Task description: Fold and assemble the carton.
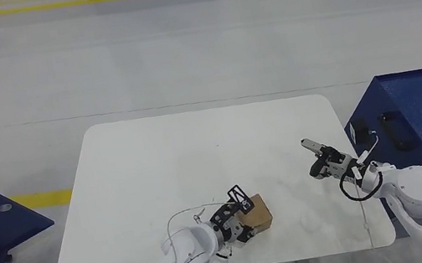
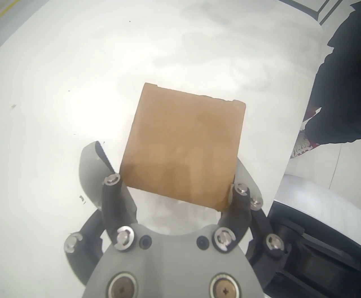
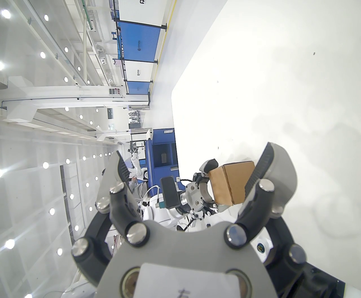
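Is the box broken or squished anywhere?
Not that I can see. The carton looks whole and unsquashed; only one edge is slightly uneven, with small notches near its two corners.

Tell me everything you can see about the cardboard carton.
The carton is a small, plain brown cardboard box that looks folded shut, with flat faces and a slightly notched far edge. It is at the robot's side of the white table, its near end between the closing fingers of the left gripper.
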Motion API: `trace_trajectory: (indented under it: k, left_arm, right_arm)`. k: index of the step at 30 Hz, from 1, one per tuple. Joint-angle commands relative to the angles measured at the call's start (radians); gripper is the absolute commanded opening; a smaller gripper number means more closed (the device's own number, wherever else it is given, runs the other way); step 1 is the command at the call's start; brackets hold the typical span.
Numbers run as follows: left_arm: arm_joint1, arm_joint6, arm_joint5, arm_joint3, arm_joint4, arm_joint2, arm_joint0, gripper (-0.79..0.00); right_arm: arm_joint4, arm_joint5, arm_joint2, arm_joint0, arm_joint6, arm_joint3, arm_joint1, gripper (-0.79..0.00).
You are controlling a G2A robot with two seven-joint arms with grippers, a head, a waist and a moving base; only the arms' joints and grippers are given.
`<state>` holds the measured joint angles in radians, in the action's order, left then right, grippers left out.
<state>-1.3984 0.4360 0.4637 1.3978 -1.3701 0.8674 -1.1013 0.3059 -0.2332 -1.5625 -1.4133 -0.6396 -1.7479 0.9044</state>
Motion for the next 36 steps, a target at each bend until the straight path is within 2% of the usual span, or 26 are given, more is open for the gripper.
trace_trajectory:
  k: [1, 6, 9, 13, 14, 17, 20, 22, 23, 25, 26, 28, 31, 33, 36]
  left_arm:
    - [0.002, -0.005, 0.009, 0.005, 0.007, 0.003, -0.004, -0.785]
    - [0.007, -0.015, 0.057, 0.042, 0.08, 0.024, -0.023, -0.785]
    - [0.008, 0.01, 0.069, 0.058, 0.226, 0.061, -0.032, -0.785]
    - [-0.002, 0.136, -0.039, 0.052, 0.513, 0.107, -0.013, -0.785]
    - [-0.004, 0.182, -0.078, 0.041, 0.583, 0.116, 0.001, -0.785]
    - [-0.012, 0.299, -0.12, -0.014, 0.795, 0.131, 0.046, -0.785]
    - [-0.02, 0.361, -0.2, -0.09, 0.885, 0.131, 0.095, -0.785]
    - [-0.024, 0.363, -0.222, -0.125, 0.883, 0.117, 0.126, -0.785]
    - [-0.027, 0.361, -0.24, -0.148, 0.88, 0.109, 0.133, -0.683]
    - [-0.033, 0.371, -0.285, -0.191, 0.899, 0.097, 0.151, -0.579]
    - [-0.036, 0.376, -0.304, -0.209, 0.901, 0.089, 0.162, -0.468]
    - [-0.041, 0.381, -0.338, -0.246, 0.908, 0.078, 0.18, 0.0]
    - [-0.043, 0.351, -0.374, -0.269, 0.908, 0.081, 0.195, 0.0]
    - [-0.038, 0.306, -0.398, -0.25, 0.893, 0.103, 0.186, 0.0]
    - [-0.023, 0.153, -0.468, -0.134, 0.808, 0.151, 0.127, 0.0]
  right_arm:
    - [0.0, 0.0, 0.0, 0.0, 0.0, 0.0, 0.0, 0.0]
    - [0.0, 0.0, 0.0, 0.0, 0.0, 0.0, 0.0, 0.0]
    - [0.0, 0.0, 0.0, 0.0, 0.0, 0.0, 0.0, 0.0]
    - [0.0, 0.0, 0.0, 0.0, 0.0, 0.0, 0.0, 0.0]
    - [0.0, 0.0, 0.0, 0.0, 0.0, 0.0, 0.0, 0.0]
    - [0.0, 0.0, 0.0, 0.0, 0.0, 0.0, 0.0, 0.0]
    - [0.0, 0.0, 0.0, 0.0, 0.0, 0.0, 0.0, 0.0]
    - [0.0, 0.0, 0.0, 0.0, 0.0, 0.0, 0.0, 0.0]
    - [0.0, 0.0, 0.0, 0.0, 0.0, 0.0, 0.0, 0.0]
    - [0.0, 0.0, 0.0, 0.0, 0.0, 0.0, 0.0, 0.0]
    - [0.0, 0.0, 0.0, 0.0, 0.0, 0.0, 0.0, 0.0]
    - [0.0, 0.0, 0.0, 0.0, 0.0, 0.0, 0.0, 0.0]
    - [0.0, 0.0, 0.0, 0.0, 0.0, 0.0, 0.0, 0.0]
    - [0.0, 0.0, 0.0, 0.0, 0.0, 0.0, 0.0, 0.0]
    - [0.0, 0.0, 0.0, 0.0, 0.0, 0.0, 0.0, 0.0]
